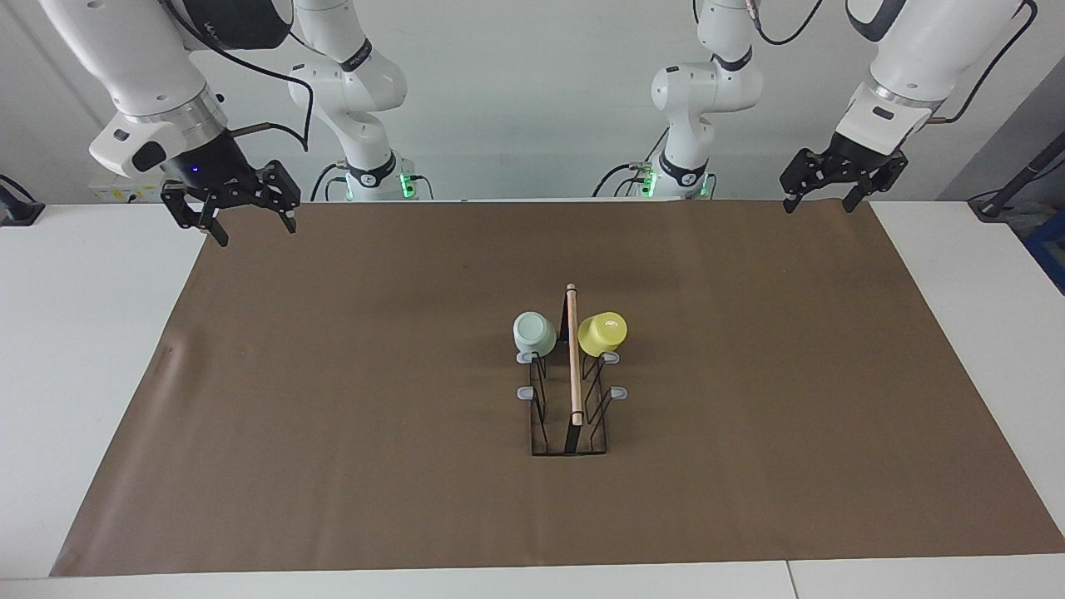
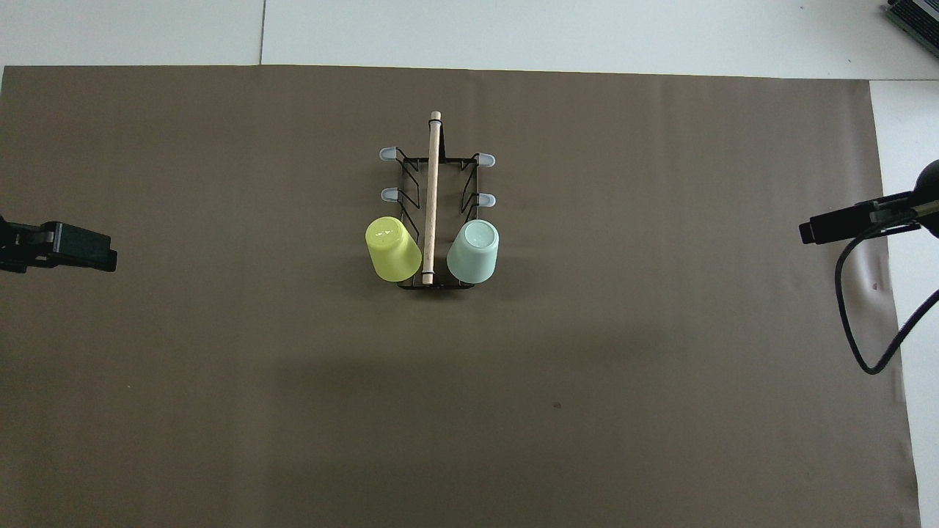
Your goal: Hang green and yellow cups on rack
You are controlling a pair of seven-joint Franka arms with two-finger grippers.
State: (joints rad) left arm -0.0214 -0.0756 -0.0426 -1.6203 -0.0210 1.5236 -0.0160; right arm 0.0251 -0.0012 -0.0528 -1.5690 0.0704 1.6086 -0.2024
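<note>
The black wire rack with its wooden rod stands in the middle of the brown mat; it also shows in the overhead view. The mint green cup hangs bottom-up on the rack's prong nearest the robots, on the right arm's side. The yellow cup hangs the same way on the left arm's side. The other grey-tipped prongs are bare. My left gripper is open and empty, raised over the mat's left side. My right gripper is open and empty over the mat's right side.
The brown mat covers most of the white table. A black cable loops down from the right arm over the mat's edge. Both arm bases stand at the table's robot end.
</note>
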